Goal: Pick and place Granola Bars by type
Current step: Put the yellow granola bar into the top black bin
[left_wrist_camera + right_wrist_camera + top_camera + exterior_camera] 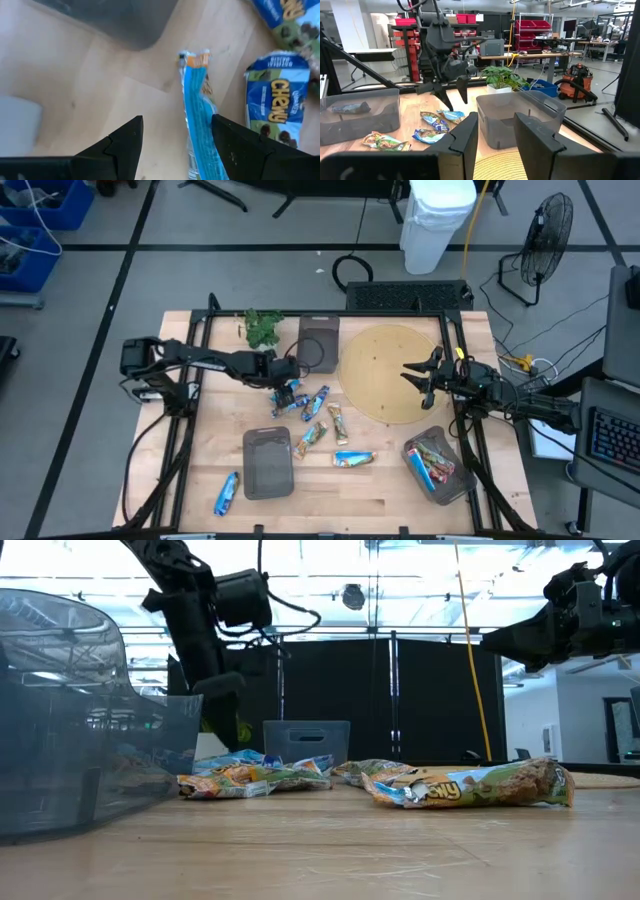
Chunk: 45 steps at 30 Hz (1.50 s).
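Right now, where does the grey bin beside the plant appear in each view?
High: grey bin at back centre, beside round mat.
Low: middle, behind the Granola Bars.
Left wrist: probably the grey corner.
Right wrist: nearest bin, plant behind.
Landmark: left hand, close by it.

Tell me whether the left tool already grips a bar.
No, the left tool stands open, its fingers either side of a blue bar lying on the table.

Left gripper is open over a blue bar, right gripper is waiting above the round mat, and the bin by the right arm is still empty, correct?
Not quite: the bin by the right arm already holds bars, as the high view shows. The rest stands: the left gripper is open over a blue bar, and the right gripper waits above the round mat.
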Motion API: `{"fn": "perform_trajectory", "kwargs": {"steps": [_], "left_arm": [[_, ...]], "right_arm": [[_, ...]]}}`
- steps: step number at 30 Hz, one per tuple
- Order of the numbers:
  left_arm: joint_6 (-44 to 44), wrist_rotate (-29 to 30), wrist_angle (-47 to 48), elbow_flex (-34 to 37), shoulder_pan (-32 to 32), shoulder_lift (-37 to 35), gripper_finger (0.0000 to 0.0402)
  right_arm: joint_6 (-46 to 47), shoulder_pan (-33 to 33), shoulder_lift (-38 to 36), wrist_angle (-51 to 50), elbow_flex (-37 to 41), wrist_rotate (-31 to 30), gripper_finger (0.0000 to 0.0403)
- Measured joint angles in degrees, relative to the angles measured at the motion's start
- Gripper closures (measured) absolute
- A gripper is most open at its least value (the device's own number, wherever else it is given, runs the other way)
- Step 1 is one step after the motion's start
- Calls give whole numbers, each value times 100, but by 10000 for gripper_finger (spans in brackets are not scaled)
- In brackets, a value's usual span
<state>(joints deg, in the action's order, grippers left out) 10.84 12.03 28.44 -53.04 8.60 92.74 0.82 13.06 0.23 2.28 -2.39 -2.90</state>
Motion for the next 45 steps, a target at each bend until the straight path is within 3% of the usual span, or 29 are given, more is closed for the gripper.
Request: {"fn": "perform_trajectory", "kwargs": {"steps": [6, 16, 21, 29, 37, 45], "left_arm": [[178, -327, -44, 0, 0, 230, 165], [486, -350, -187, 0, 0, 416, 174], [541, -352, -146, 0, 0, 416, 227], [452, -352, -145, 0, 0, 405, 384], [481, -172, -100, 2, -78, 330, 398], [394, 47, -66, 4, -190, -360, 400]], "right_arm": [[0, -1, 0, 2, 0, 0, 286], [0, 0, 0, 4, 0, -2, 286], [0, -1, 0, 4, 0, 0, 286], [0, -2, 0, 4, 0, 0, 286], [0, -2, 0, 4, 0, 0, 286], [0, -2, 0, 4, 0, 0, 287]]}}
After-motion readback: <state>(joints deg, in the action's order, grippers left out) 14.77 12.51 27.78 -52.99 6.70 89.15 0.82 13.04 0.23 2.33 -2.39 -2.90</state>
